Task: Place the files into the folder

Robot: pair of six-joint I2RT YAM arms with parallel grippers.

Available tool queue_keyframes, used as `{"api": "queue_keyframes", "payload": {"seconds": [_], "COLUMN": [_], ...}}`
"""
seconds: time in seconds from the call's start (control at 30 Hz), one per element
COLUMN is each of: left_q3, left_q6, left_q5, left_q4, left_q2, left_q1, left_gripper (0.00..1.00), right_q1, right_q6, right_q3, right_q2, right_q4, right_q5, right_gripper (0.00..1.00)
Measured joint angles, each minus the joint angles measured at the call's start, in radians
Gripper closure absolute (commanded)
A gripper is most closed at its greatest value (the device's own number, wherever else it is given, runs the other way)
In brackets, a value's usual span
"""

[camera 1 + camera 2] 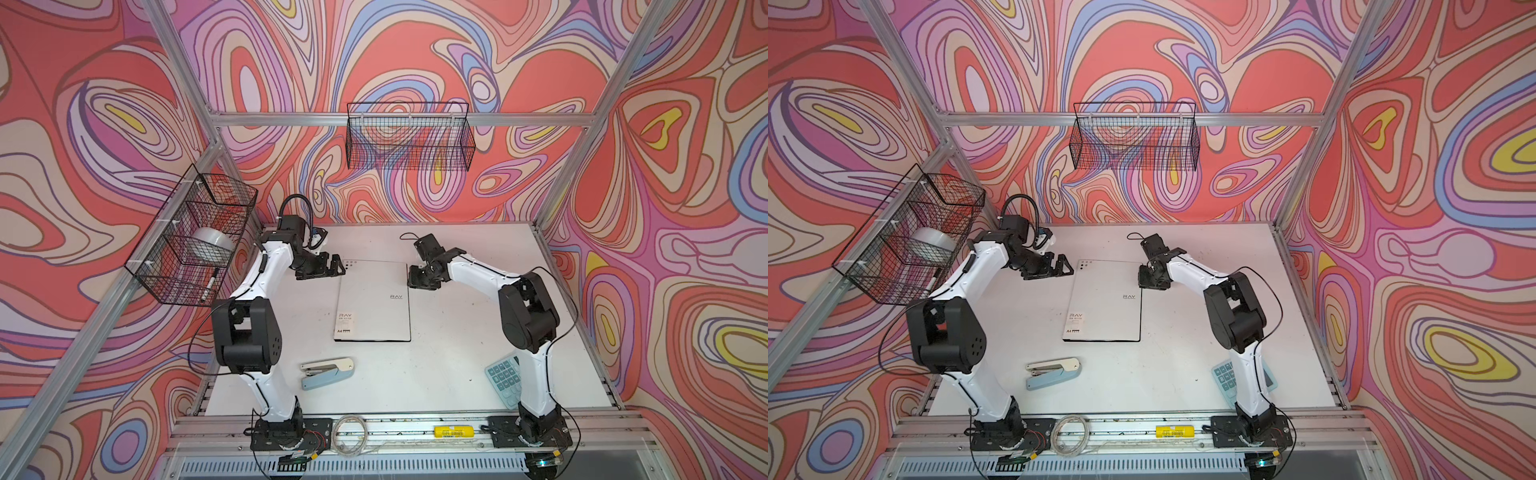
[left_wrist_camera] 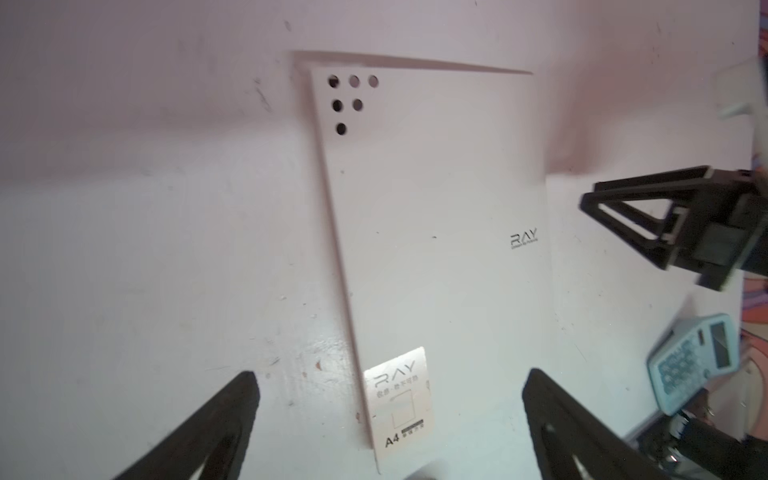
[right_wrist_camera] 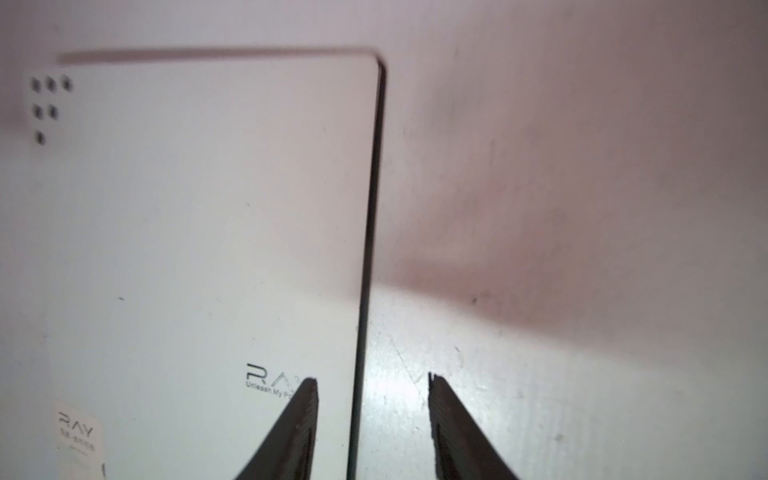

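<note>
The folder [image 1: 374, 303] lay closed and flat at mid worktop [image 1: 457, 332], cover up. The left pincer [image 1: 334, 267] hung just beside its far left corner, jaws wide and empty. The right pincer [image 3: 371, 378] straddled the folder's right edge, jaws partly apart, one finger [image 3: 299, 419] above the cover, the other above bare worktop, gripping nothing. A stapler [image 1: 328, 372] lay nearer, and a calculator [image 1: 505, 380] at near right.
</note>
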Motion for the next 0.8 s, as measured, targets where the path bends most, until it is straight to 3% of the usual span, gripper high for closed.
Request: {"api": "queue_keyframes", "payload": {"seconds": [0.13, 0.2, 0.4, 0.63, 0.8], "left_q3": [-0.253, -0.397, -0.745, -0.983, -1.057], "left_q6": [-0.007, -0.007, -0.002, 0.004, -0.006], "left_q5": [-0.11, -0.155, -0.225, -0.233, -0.229], "left_q4": [0.274, 0.438, 0.788, 1.091, 1.226], "left_q2": [-0.163, -0.225, -0.356, -0.421, -0.391], "left_q1": [0.005, 0.003, 0.003, 0.006, 0.015], "left_gripper": [0.0, 0.0, 0.0, 0.0, 0.0], "right_q1": [-0.068, -0.107, -0.125, -0.134, -0.175], "right_q6": [-0.047, -0.086, -0.253, -0.377, -0.406], "right_q3": [-0.085, -0.174, -0.463, -0.666, -0.816], "right_q2": [-0.163, -0.25, -0.387, -0.48, -0.558], "right_q4": [0.17, 0.317, 0.654, 0.778, 0.874], "right_q5": [0.016, 0.031, 0.125, 0.222, 0.263], "right_gripper": [0.26, 0.02, 0.01, 0.02, 0.01]}}
